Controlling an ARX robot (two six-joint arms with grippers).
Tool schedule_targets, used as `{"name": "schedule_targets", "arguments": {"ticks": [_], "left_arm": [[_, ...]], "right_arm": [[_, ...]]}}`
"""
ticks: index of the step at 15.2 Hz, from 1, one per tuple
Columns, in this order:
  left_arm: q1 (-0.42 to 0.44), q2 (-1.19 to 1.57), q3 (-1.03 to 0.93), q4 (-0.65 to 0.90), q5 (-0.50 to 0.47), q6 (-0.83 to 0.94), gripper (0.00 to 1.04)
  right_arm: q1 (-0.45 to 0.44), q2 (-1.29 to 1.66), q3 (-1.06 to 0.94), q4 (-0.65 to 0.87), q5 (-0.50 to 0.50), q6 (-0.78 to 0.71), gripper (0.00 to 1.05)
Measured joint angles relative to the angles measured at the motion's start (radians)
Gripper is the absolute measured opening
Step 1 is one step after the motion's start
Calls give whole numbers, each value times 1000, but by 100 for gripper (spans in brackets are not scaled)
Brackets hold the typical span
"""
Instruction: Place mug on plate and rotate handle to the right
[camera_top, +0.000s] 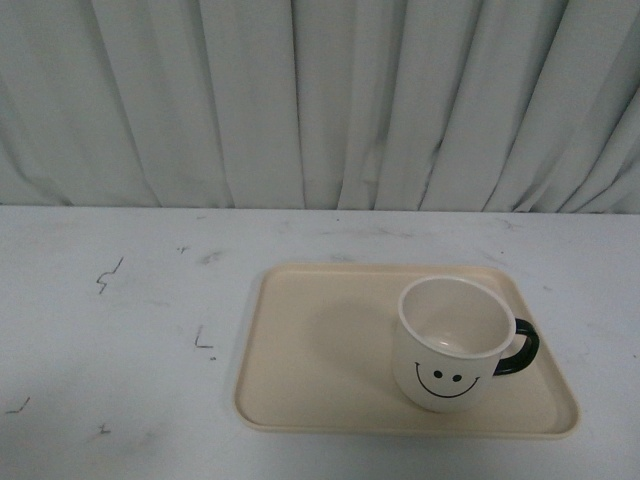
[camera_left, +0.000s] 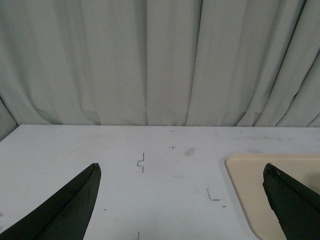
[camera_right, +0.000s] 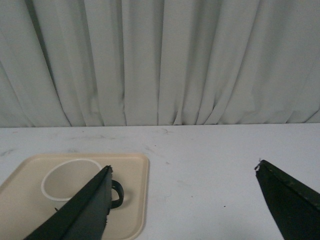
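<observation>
The left end effector (camera_left: 181, 172) is spread wide and empty above the white surface (camera_top: 120, 330). The right end effector (camera_right: 184, 169) is likewise spread and holds nothing. The mug (camera_top: 452, 343) stands upright on the right half of the plate (camera_top: 310, 350), smiley face toward the robot, handle (camera_top: 521, 347) pointing right.

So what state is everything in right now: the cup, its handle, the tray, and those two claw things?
mug: upright on the plate, empty, smiley facing the camera.
handle: pointing to the right.
plate: flat on the table, holding only the mug at its right side.
left gripper: open, holding nothing, away from the mug.
right gripper: open, holding nothing.
</observation>
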Motion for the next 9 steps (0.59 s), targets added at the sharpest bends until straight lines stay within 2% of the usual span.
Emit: {"name": "schedule_targets", "arguments": {"ticks": [1, 2, 3, 9], "left_arm": [[0, 0, 0, 0, 0, 0, 98], [0, 0, 0, 0, 0, 0, 98], [0, 0, 0, 0, 0, 0, 98], [0, 0, 0, 0, 0, 0, 98]], "right_arm": [[0, 0, 0, 0, 0, 0, 96], [0, 0, 0, 0, 0, 2, 100], [0, 0, 0, 0, 0, 2, 97], [0, 0, 0, 0, 0, 3, 98]]}}
